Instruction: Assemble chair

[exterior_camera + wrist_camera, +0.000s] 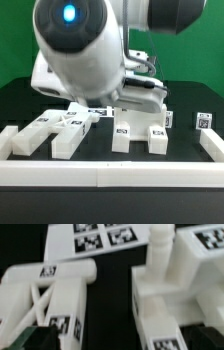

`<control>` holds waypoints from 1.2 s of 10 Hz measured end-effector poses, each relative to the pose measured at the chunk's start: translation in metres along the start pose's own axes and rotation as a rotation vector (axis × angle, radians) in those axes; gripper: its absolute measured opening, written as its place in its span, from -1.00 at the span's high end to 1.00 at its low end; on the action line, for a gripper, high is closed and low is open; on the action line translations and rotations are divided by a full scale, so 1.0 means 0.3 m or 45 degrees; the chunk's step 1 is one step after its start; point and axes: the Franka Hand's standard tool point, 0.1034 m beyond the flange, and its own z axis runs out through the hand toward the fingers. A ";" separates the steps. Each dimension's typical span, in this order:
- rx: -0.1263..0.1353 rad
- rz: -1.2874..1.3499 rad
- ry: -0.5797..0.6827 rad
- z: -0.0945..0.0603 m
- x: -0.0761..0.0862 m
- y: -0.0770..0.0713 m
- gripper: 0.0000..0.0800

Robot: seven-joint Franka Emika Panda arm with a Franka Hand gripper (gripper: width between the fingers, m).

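White chair pieces [70,128] lie loose and unjoined on the black bench [100,150], inside its white rail [110,176]. Under my wrist a braced frame piece [45,291] and a blocky piece [165,291] lie side by side, near the marker board [100,238]. My gripper [120,338] stands wide open above them.

Between the braced chair piece [45,286] and the blocky chair piece [165,291], only a narrow strip of bare desk [116,308] lies free under my tool [115,343]. The white rail [100,172] walls the desk edge.
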 end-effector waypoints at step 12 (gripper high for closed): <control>0.037 -0.080 0.978 -0.051 0.045 0.034 -0.62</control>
